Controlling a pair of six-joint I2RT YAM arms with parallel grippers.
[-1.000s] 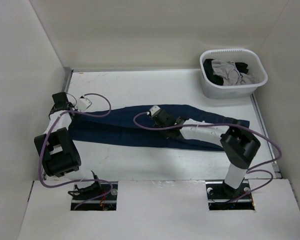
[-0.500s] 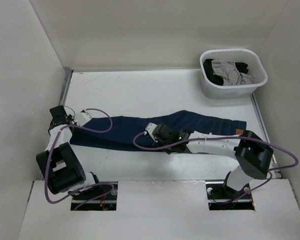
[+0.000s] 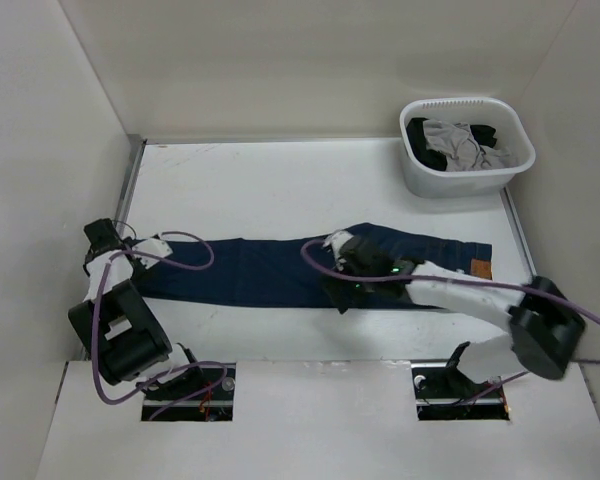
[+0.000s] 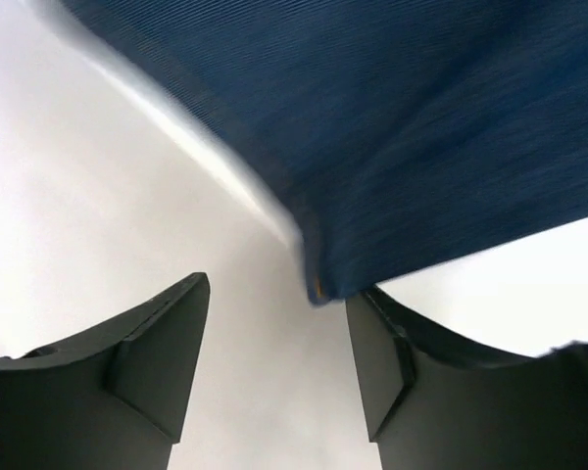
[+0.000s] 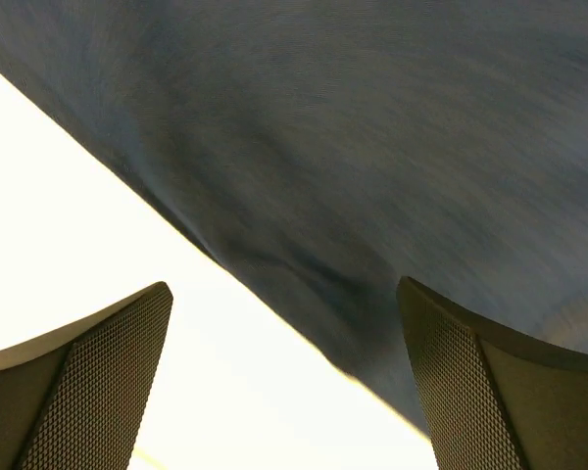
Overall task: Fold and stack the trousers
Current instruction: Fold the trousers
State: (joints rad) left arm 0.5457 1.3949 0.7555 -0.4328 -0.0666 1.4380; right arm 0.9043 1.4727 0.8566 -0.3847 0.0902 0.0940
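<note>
The trousers (image 3: 250, 272) are dark navy jeans lying as one long narrow strip across the table, with a tan waistband patch (image 3: 480, 268) at the right end. My left gripper (image 3: 138, 262) sits low at their left end. In the left wrist view it (image 4: 279, 323) is open, and the hem corner (image 4: 318, 286) hangs in the gap between the fingers, just inside the right one. My right gripper (image 3: 340, 293) hovers over the strip's near edge at mid length. Seen from the right wrist, it (image 5: 284, 333) stands wide open above the denim (image 5: 372, 147) and grips nothing.
A white plastic basket (image 3: 420, 180) with grey and black garments stands at the back right corner. White walls close in the left, back and right. The right forearm (image 3: 460, 290) lies low across the trousers' right part.
Both grippers went from shut to open and let go of the trousers. They had drawn the cloth toward the near side, and it now lies narrower and flat.
</note>
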